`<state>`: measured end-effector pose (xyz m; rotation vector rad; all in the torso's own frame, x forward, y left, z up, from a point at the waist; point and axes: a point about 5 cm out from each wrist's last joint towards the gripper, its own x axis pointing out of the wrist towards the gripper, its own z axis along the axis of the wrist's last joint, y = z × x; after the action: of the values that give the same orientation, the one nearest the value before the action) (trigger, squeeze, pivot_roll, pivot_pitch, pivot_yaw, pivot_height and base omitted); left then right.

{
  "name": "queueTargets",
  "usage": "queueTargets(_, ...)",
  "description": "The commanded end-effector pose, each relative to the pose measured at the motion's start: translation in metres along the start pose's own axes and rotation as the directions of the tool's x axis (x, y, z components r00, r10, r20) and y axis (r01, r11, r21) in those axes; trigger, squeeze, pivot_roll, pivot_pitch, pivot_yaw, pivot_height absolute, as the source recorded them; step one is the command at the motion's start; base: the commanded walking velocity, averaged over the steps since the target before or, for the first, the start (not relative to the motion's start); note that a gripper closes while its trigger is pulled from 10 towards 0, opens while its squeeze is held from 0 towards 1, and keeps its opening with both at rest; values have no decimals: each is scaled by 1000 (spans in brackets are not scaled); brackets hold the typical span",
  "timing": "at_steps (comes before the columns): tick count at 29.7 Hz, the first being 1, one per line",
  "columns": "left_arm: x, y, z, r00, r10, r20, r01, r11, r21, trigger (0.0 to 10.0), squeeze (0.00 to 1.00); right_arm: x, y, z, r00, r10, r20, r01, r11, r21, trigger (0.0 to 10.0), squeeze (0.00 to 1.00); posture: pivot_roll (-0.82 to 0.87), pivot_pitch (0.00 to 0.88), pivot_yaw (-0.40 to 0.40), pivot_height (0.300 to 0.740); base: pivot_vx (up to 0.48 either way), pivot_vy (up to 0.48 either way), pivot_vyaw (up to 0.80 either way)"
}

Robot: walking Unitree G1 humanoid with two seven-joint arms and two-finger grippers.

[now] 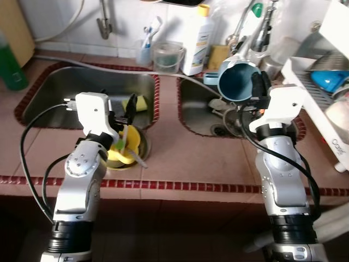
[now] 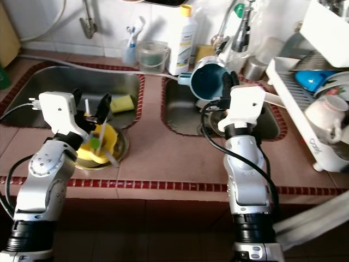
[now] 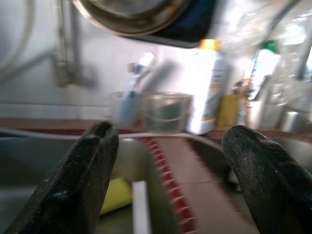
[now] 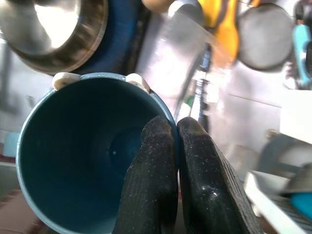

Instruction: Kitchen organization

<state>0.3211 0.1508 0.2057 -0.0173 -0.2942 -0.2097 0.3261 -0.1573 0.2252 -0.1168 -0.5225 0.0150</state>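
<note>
Gripping the rim of the blue cup (image 1: 238, 82), your right gripper (image 4: 176, 146) is pinching the cup wall between its two black fingers, one inside and one outside, closed hard against it. You are holding the cup tipped on its side above the right sink basin (image 1: 196, 112), with its open mouth facing back toward you and its base pointing toward the faucet (image 1: 260, 27). The cup is hanging clear of the basin floor.

Relative to the right sink basin, the white dish rack (image 1: 322, 103) is standing just beside it on its right, with a blue dish (image 1: 326, 81) and a white cup (image 2: 327, 114) in it. Behind the basin, along the wall, a white bottle with a yellow cap (image 1: 196, 41) is standing upright, with a clear plastic cup (image 1: 168, 56) and a small holder with a brush (image 1: 146, 46) near it. A tiled divider (image 1: 166, 120) is separating the basin from the left sink basin (image 1: 60, 103).

Your left gripper (image 1: 121, 114) is hovering over the left sink basin with its fingers (image 3: 83, 180) spread wide apart, holding nothing. A yellow item (image 1: 121, 148) is lying in a metal bowl on the counter in front of that basin, and a yellow sponge (image 1: 137, 102) is resting further back in the same basin. A green bottle (image 1: 10, 63) is standing on the counter beyond the left basin.
</note>
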Motion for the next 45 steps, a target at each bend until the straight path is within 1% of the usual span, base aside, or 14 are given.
queueTargets(1,-1,-2,2,1000,-7,15,7,1000,0,10000,0,1,3,0,1000,14,-2,-14,1000,9,10000,0,-170,75,-77,740,0,0,0)
queueTargets(3,-2,-2,4,1000,-12,26,12,1000,-14,10000,0,1,4,0,1000,21,-3,-21,1000,11,10000,0,-161,84,-82,740,0,0,0)
queueTargets(10,-2,1,6,999,-2,32,2,1000,2,10000,0,1,8,-1,999,40,-4,-40,999,16,10000,0,-154,82,-82,740,0,0,0)
queueTargets(18,0,-2,6,999,-21,28,22,1000,-12,10000,0,1,12,-3,998,59,-5,-59,998,18,10000,0,-147,53,-81,740,0,0,0)
queueTargets(21,1,-2,6,999,-33,32,34,999,-17,10000,0,2,12,-3,998,62,-3,-62,998,17,10000,0,-149,48,-80,740,302,0,0)
queueTargets(45,1,-4,5,999,-20,38,21,999,-31,10000,0,3,7,-2,998,60,1,-60,998,-4,10000,0,-165,48,-88,740,338,0,0)
